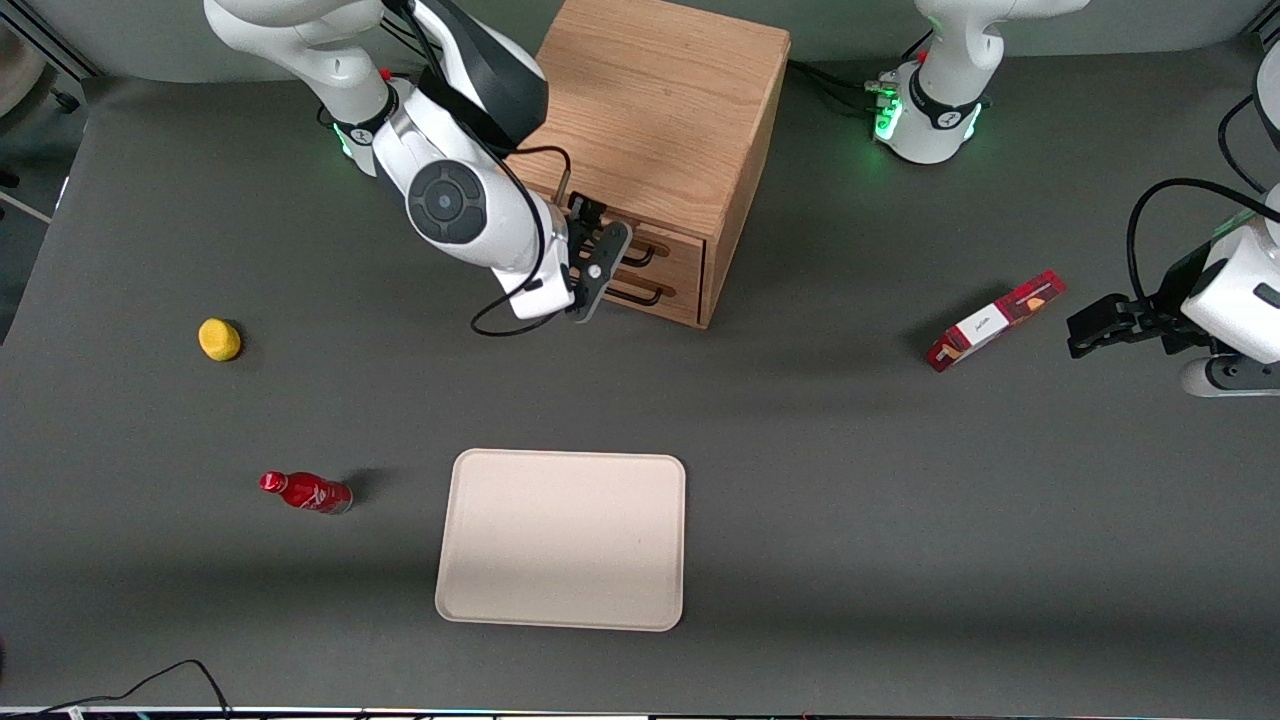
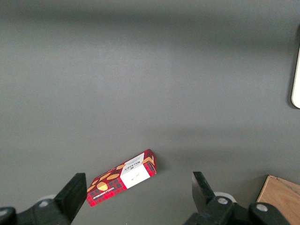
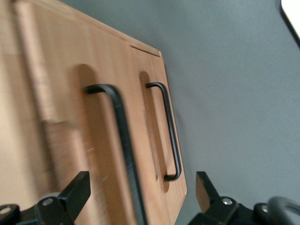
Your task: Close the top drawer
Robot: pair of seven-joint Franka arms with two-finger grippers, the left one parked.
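- Top drawer (image 3: pixel 101 154) of the oak cabinet (image 1: pixel 660 110), light wood with black wire handle (image 3: pixel 123 140): sits above the lower drawer (image 3: pixel 157 136), front nearly flush.
- My tool (image 1: pixel 592 262) hovers just before that front, fingers spread wide, holding nothing.
- Judgement: rigid, light, slides easily; push flat on the wood beside the handle, no grip needed.

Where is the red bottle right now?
In the front view the red bottle lies on its side on the grey table, beside the beige tray, nearer the camera than the yellow lemon.
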